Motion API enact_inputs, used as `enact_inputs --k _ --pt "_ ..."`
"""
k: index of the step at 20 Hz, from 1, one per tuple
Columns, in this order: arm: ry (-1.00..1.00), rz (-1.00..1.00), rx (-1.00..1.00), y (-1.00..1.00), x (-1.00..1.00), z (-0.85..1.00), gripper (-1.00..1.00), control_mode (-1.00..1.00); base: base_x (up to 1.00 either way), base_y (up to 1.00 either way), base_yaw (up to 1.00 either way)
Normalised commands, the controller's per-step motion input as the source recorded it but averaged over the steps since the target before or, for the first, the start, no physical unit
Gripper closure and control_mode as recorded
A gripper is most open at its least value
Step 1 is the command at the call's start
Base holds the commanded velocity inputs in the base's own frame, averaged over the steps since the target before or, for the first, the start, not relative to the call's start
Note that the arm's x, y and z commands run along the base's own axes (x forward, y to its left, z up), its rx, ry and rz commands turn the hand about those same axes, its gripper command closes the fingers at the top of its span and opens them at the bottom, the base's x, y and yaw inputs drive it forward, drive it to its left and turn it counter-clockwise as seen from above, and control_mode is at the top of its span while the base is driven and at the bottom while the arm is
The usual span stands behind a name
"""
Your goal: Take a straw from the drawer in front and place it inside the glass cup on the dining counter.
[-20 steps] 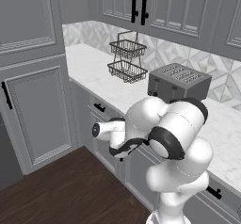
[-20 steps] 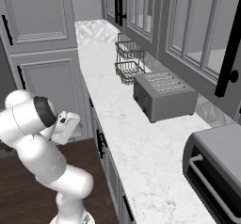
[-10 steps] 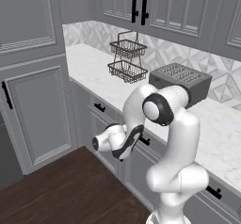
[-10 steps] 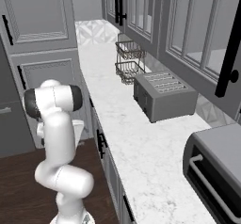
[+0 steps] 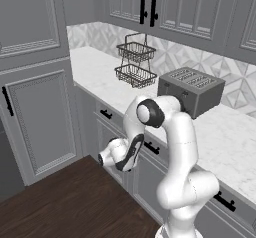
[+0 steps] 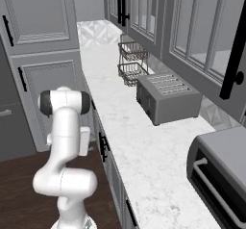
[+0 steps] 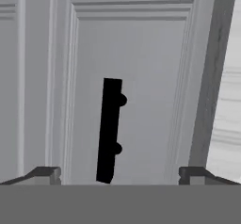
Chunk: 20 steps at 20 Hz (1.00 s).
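The drawer [image 7: 141, 77], a rigid panelled grey front still shut at frame centre, is best taken by its stiff black bar handle [image 7: 109, 130], framed between wide-apart jaws.

table [image 5: 100, 79]: runs along the wall, above the drawer fronts.
toaster [image 5: 191, 90]: on the table, against the wall.
wire basket stand [image 5: 135, 60]: on the table, just left of the toaster.
drawer [image 7: 127, 100]: below the table's edge, handle [image 7: 109, 130] straight ahead of the fingers [image 7: 46, 174].
gripper [image 5: 104, 157]: low, before the drawer fronts, left of the toaster.
oven [image 6: 221, 175]: on the table, right of the toaster.
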Motion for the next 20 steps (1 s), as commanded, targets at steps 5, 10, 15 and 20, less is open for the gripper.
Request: enact_inputs --k 5,10,15,20 --pt "-0.15 0.0 0.0 -0.3 0.26 -0.31 -1.0 -1.0 0.0 0.0 0.0" --pt "-0.16 0.0 0.0 -0.28 0.3 -0.26 -1.0 -1.0 0.0 0.0 0.0" --pt "-0.17 0.0 0.0 -0.17 0.17 -0.07 -1.0 -1.0 0.0 0.0 0.0" --pt "-0.16 0.0 0.0 -0.1 0.0 0.0 -1.0 -1.0 0.0 0.0 0.0"
